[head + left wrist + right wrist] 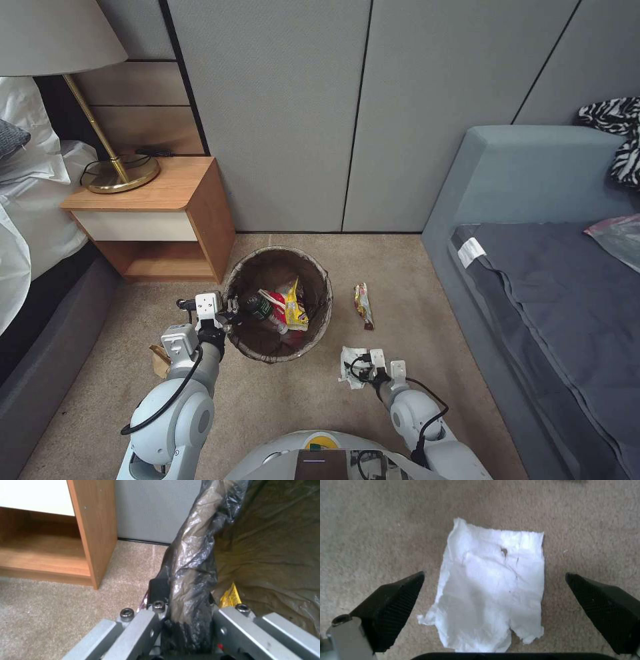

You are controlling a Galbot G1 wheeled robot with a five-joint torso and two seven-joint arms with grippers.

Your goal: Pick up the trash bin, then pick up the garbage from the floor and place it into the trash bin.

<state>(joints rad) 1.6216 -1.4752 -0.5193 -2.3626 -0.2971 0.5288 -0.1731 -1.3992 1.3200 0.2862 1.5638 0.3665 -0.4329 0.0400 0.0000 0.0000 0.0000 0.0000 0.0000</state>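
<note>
The left pincer (230,313) is clamped on the near-left rim of the trash bin (320,313), one finger outside and one inside the dark bag liner (190,562), as the left wrist view shows. The bin stands on the carpet (287,400) just beside the front corner of the nightstand (200,200), and already holds a green-labelled bottle (257,307), a red cup (277,303) and a yellow wrapper (297,310).

The right pincer (377,373) hangs low over the white tissue (493,587), which lies flat on the carpet to the near right of the bin. Its black fingers (391,607) stand wide apart, one on each side of the sheet.

The step in hand looks to be picking up the tissue. A thin flat sheet gives little to grip, so the fingers should come down until they touch the carpet, then close across the narrow width so the paper bunches up between them. Keep the bin steady and its mouth open meanwhile. A snack wrapper (363,305) lies beyond the tissue, just right of the bin, and a brown paper scrap (159,360) lies by the left arm; both remain on the floor.
</note>
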